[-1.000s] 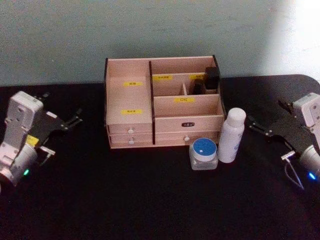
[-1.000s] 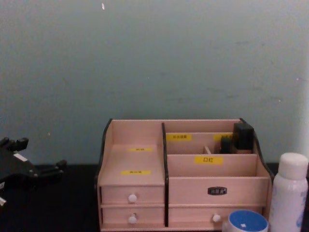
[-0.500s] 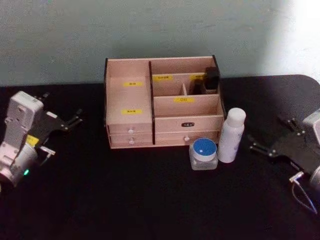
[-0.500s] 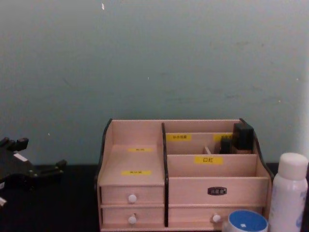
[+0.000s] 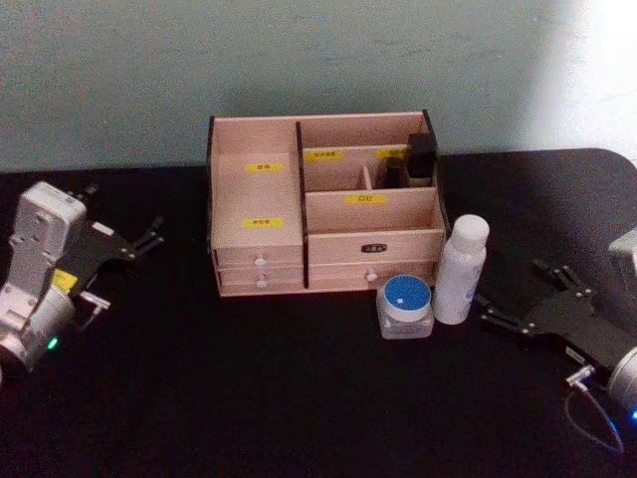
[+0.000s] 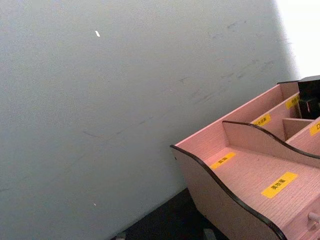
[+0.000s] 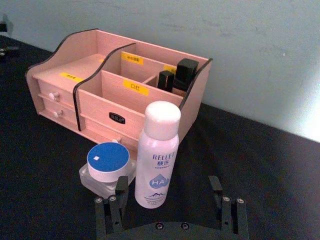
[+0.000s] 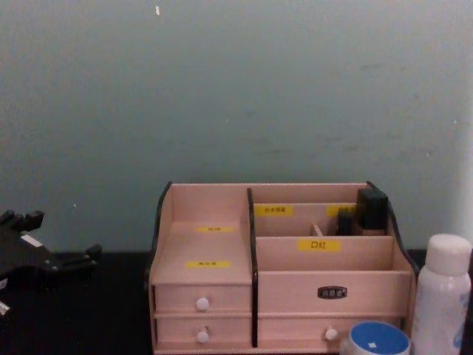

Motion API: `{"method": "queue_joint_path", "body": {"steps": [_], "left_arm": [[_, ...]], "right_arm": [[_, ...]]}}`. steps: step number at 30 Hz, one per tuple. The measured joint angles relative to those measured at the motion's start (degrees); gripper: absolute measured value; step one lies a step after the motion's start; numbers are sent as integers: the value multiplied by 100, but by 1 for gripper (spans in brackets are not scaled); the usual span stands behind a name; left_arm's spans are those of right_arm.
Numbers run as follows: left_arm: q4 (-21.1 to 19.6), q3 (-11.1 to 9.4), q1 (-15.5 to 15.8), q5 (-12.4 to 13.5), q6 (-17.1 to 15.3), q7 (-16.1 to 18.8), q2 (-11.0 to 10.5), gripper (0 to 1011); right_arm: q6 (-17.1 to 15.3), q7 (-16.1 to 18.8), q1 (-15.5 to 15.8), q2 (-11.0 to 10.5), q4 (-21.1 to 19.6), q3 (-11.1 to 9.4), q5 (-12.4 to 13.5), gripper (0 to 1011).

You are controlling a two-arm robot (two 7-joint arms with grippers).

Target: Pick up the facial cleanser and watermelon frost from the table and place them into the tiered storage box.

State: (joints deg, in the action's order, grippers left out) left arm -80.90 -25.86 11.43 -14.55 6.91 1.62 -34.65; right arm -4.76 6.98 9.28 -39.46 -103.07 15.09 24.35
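The facial cleanser [image 5: 462,269], a tall white bottle, stands upright on the black table just right of the tiered storage box [image 5: 373,244]. The watermelon frost [image 5: 406,307], a squat clear jar with a blue lid, sits at the bottle's left front, almost touching it. My right gripper [image 5: 513,294] is open and low over the table, just right of the bottle and aimed at it. In the right wrist view, the facial cleanser [image 7: 157,155] stands between and just beyond the gripper's [image 7: 167,186] fingers, with the watermelon frost [image 7: 108,165] beside it. My left gripper [image 5: 129,221] hangs open and empty, left of the box.
Dark upright items [image 5: 422,154] stand in the box's back right compartment. The front right compartment and the stepped left shelves [image 5: 261,194] hold nothing. A pale wall runs behind the table. Bare black tabletop [image 5: 249,388] lies in front.
My right gripper has moved left toward the facial cleanser. The left arm, the bottle and the jar have not moved.
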Motion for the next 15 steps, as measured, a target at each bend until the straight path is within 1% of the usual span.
{"method": "queue_joint_path", "body": {"steps": [2, 8, 11, 15], "left_arm": [[0, 0, 0, 0, 0, 0, 0, 1001], [0, 0, 0, 0, 0, 0, 0, 1001], [0, 0, 0, 0, 0, 0, 0, 1001], [0, 0, 0, 0, 0, 0, 0, 1001]], "right_arm": [[-90, 29, -58, 107, 70, -5, 53, 1002], [-225, 141, -254, 329, 277, 26, 100, 1002], [-262, 225, -412, 473, 453, 80, 78, 1002], [-253, 308, -563, 599, 616, 123, -2, 1002]]}}
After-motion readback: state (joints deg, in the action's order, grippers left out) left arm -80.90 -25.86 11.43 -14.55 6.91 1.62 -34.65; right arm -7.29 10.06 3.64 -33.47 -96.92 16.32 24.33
